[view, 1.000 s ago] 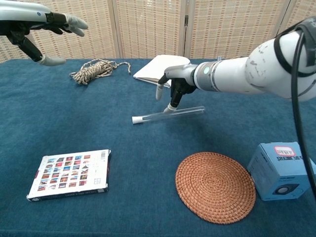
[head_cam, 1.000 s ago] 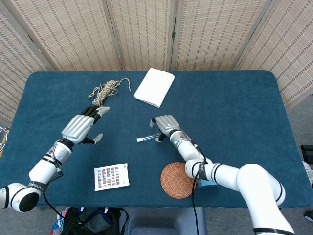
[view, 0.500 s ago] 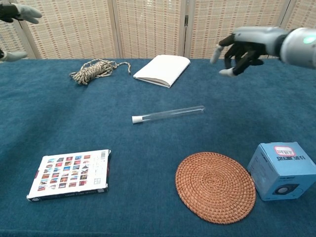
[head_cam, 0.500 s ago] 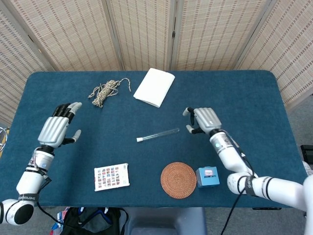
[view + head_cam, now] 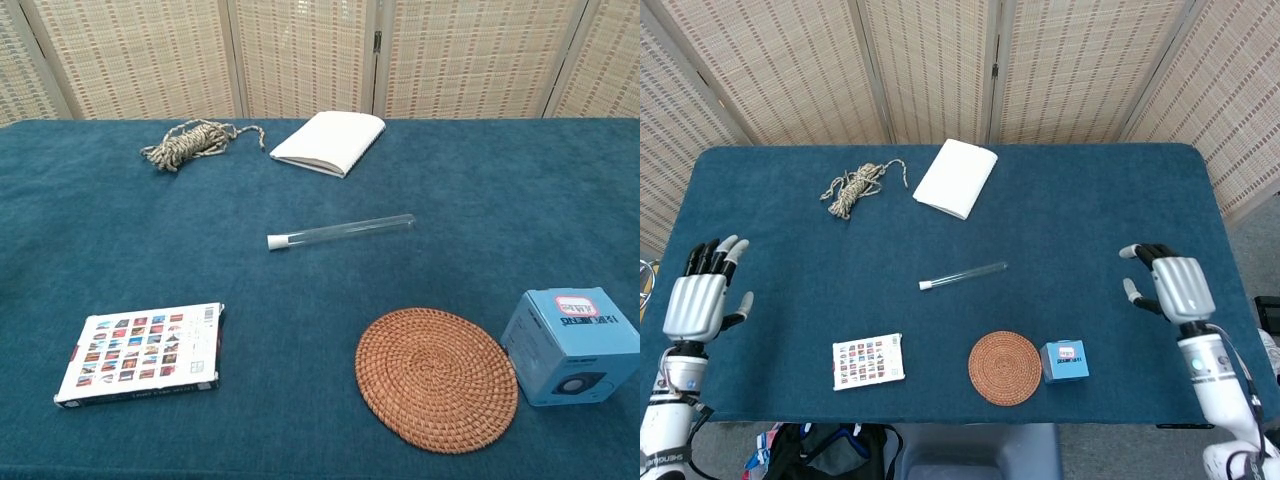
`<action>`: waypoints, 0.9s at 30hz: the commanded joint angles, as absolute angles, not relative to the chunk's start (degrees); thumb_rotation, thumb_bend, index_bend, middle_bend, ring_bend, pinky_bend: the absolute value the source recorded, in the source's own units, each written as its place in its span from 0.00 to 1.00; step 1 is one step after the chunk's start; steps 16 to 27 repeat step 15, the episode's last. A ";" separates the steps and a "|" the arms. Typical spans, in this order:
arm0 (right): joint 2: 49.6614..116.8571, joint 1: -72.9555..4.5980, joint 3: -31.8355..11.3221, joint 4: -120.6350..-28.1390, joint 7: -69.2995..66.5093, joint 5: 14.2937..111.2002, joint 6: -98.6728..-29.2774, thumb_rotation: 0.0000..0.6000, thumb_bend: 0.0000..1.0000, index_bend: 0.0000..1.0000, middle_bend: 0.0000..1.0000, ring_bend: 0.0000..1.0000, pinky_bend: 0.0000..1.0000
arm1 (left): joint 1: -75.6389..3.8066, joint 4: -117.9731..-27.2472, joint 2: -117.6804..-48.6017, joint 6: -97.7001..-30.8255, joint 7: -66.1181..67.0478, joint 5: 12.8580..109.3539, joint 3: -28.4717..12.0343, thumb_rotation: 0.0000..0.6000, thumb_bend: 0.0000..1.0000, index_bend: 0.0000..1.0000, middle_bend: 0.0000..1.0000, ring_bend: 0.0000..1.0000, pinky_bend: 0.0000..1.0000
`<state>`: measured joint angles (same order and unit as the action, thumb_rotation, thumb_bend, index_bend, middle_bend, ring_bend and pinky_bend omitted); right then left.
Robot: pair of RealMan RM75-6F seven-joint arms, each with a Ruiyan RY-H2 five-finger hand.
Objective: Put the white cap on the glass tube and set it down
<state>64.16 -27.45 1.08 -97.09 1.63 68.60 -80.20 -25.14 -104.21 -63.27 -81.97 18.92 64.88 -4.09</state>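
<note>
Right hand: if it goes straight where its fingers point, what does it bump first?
The woven screens behind the table. The right hand points toward the table's far edge, and only bare cloth lies in between. It is raised above the table, but how high is unclear.

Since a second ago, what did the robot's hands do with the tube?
The right hand let go of the capped glass tube and pulled back to the table's right edge. The left hand drew away to the left edge. Both are open. The tube, rope, notebook, coaster and boxes stayed put.

Staged tabletop set — woven screens [image 5: 940, 60]
</note>
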 commanded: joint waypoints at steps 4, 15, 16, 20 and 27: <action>60.63 -19.13 3.98 -101.49 1.12 74.02 -87.64 1.00 0.35 0.32 0.35 0.28 0.46 | -20.53 -106.30 -65.84 -88.32 22.61 69.24 -1.94 1.00 0.37 0.10 0.00 0.00 0.00; 58.94 -13.36 4.25 -103.69 1.23 77.64 -89.34 1.00 0.34 0.32 0.35 0.28 0.46 | -16.84 -109.01 -65.18 -90.42 24.65 73.52 -0.92 1.00 0.37 0.10 0.00 0.00 0.00; 58.94 -13.36 4.25 -103.69 1.23 77.64 -89.34 1.00 0.34 0.32 0.35 0.28 0.46 | -16.84 -109.01 -65.18 -90.42 24.65 73.52 -0.92 1.00 0.37 0.10 0.00 0.00 0.00; 58.94 -13.36 4.25 -103.69 1.23 77.64 -89.34 1.00 0.34 0.32 0.35 0.28 0.46 | -16.84 -109.01 -65.18 -90.42 24.65 73.52 -0.92 1.00 0.37 0.10 0.00 0.00 0.00; 58.94 -13.36 4.25 -103.69 1.23 77.64 -89.34 1.00 0.34 0.32 0.35 0.28 0.46 | -16.84 -109.01 -65.18 -90.42 24.65 73.52 -0.92 1.00 0.37 0.10 0.00 0.00 0.00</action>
